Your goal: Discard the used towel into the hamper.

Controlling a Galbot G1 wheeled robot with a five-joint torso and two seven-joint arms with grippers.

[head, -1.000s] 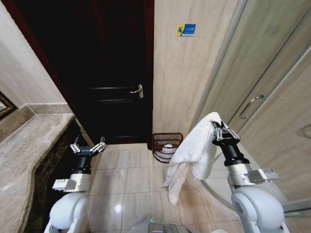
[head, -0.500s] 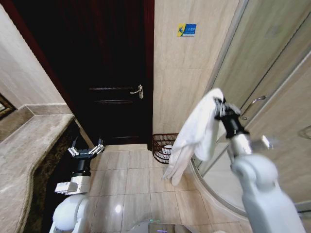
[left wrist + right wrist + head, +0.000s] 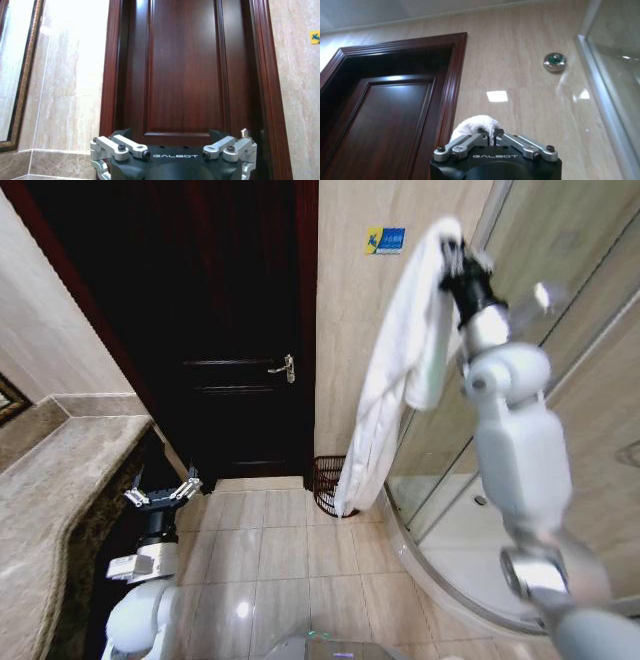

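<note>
Low beside the dark wooden door [image 3: 215,330], the left gripper [image 3: 160,495] hangs over the tiled floor [image 3: 270,555] with its fingers spread wide and nothing between them; in the left wrist view the same gripper [image 3: 172,148] faces the door [image 3: 185,67] with both finger pairs standing apart. Just left of it in the head view runs the stone desk [image 3: 45,500], along the wall on the door's left side.

Right of the door, at the foot of the beige wall, the hamper [image 3: 325,480] stands on the floor, its dark ribbed side partly hidden behind the hanging cloth. The towel [image 3: 395,370], white and long, drapes from well above the door handle [image 3: 284,367] down to just in front of the hamper's rim. The right gripper [image 3: 452,255] is raised high on an upright arm, right of the door and close to the glass shower screen [image 3: 560,330], pinched tight on the towel's top end. From the right wrist view, the gripper [image 3: 489,140] has its fingers closed narrow around a tuft of towel [image 3: 475,125].
</note>
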